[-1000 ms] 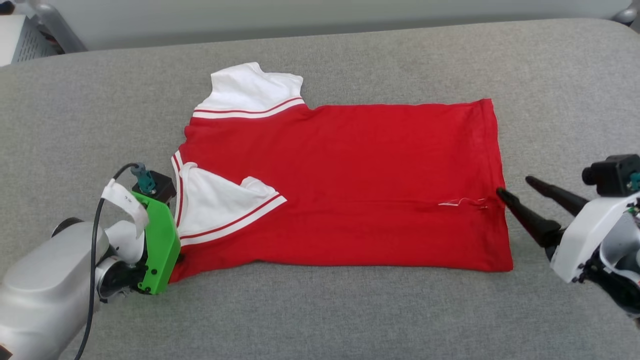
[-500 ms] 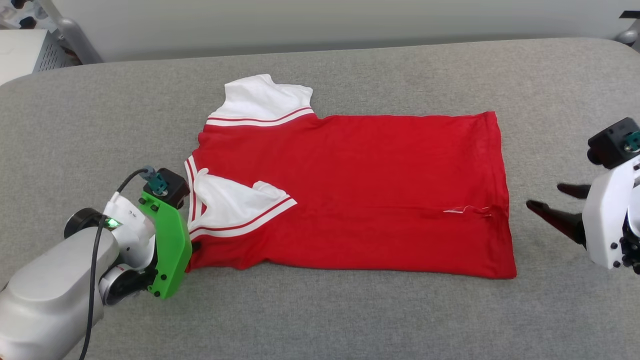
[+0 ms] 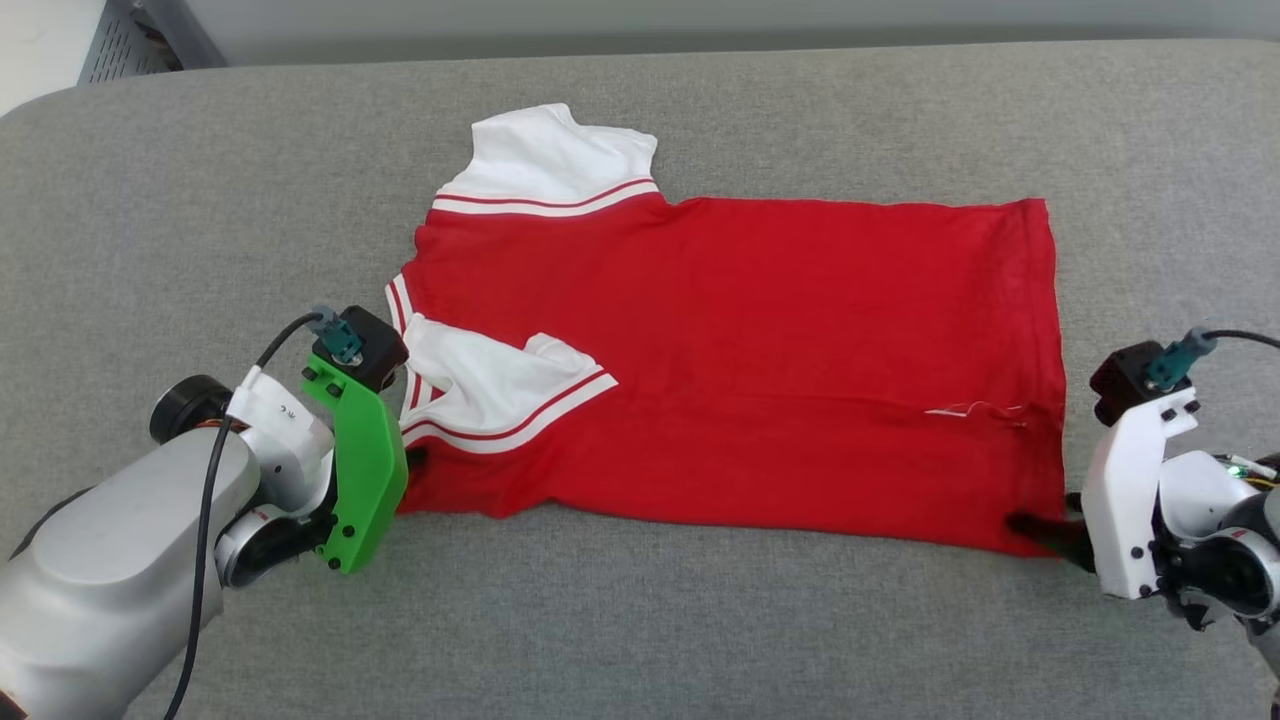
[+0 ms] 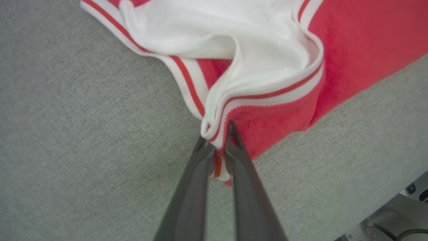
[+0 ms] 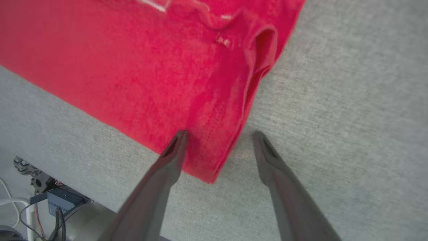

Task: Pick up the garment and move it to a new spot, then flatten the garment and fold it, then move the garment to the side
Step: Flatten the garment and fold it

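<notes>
Lowered from mid-hem to the near hem corner of the red jersey [image 3: 750, 350], lying flat on the grey padded top [image 3: 640, 620], with right gripper [image 5: 220, 134] spread wide astride that corner and left gripper [image 4: 216, 134] pinched on its striped trim.

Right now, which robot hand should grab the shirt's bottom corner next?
Probably the right. The right gripper hangs open with its fingers either side of a hem corner of the garment. The left gripper is shut on the striped trim at the other end.
</notes>
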`<state>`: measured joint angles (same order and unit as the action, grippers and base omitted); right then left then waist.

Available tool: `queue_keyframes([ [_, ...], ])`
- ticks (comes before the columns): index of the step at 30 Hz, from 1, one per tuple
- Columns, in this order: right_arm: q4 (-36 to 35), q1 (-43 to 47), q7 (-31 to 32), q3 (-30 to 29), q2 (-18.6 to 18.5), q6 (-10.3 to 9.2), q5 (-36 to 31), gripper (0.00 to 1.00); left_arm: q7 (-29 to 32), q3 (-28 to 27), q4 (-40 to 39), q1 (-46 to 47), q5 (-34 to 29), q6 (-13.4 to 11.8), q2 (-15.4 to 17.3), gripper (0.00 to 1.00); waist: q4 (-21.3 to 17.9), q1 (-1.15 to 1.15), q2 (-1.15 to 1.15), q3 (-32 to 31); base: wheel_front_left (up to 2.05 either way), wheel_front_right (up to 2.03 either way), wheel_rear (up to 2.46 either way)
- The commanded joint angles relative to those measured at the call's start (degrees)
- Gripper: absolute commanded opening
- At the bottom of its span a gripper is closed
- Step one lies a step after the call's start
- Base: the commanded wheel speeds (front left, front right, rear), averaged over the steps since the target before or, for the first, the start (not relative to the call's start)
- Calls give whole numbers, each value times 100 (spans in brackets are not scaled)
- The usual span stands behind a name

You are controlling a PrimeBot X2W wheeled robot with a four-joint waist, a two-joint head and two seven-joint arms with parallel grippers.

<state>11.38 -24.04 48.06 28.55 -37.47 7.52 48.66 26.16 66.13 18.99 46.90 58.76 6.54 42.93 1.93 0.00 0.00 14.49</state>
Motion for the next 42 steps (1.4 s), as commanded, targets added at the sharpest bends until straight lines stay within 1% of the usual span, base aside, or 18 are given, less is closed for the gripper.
queue_keyframes([
  [1,96,108,-38,67,87,-3,-85,100,-45,-16,-15,98,-72,-30,-41,0,64,0,0,109,0,0,0],
  [5,377,203,-161,341,291,-3,-225,100,-74,-18,19,125,-83,-30,-67,0,99,0,0,199,0,0,0],
  [9,459,203,-344,520,376,-3,-214,100,-107,-10,75,100,-73,-27,-76,0,93,0,0,214,0,0,0],
  [10,446,183,-387,548,376,-3,-204,69,-124,-12,91,86,-66,-27,-77,0,86,0,0,202,0,0,0],
  [11,414,150,-478,559,379,-3,-193,16,-149,-10,116,58,-58,-27,-74,0,70,0,0,177,0,0,0],
  [12,381,122,-557,566,373,-3,-180,0,-170,-9,140,18,-35,-27,-68,0,51,0,0,147,0,0,0],
  [13,288,82,-742,546,312,-3,-149,0,-253,-17,193,-88,20,-25,-51,0,15,0,0,34,0,0,0],
  [14,259,91,-795,515,290,-3,-115,0,-278,-10,212,-125,25,-23,-33,0,2,0,0,-18,0,0,0],
  [19,2,229,-1011,316,194,-3,52,0,-403,-50,218,-281,128,-33,55,0,-38,0,0,-271,0,0,0],
  [23,-337,473,-1089,143,50,-3,137,0,-459,-54,125,-430,184,-54,201,0,-53,0,0,-480,0,0,0],
  [28,-720,830,-1029,-161,-141,-3,177,0,-514,-61,-132,-646,262,-140,441,0,-72,0,0,-645,0,0,0],
  [35,-993,1346,-775,-603,-327,-3,147,0,-527,-10,-519,-995,366,-320,715,0,-54,0,0,-747,0,0,0],
  [39,-1085,1636,-629,-766,-327,-3,93,0,-520,67,-737,-1236,441,-436,751,0,-43,0,0,-732,0,0,0],
  [42,-1039,1767,-606,-826,-245,-3,-2,0,-565,78,-817,-1383,518,-543,725,0,-44,0,0,-652,0,0,0],
])
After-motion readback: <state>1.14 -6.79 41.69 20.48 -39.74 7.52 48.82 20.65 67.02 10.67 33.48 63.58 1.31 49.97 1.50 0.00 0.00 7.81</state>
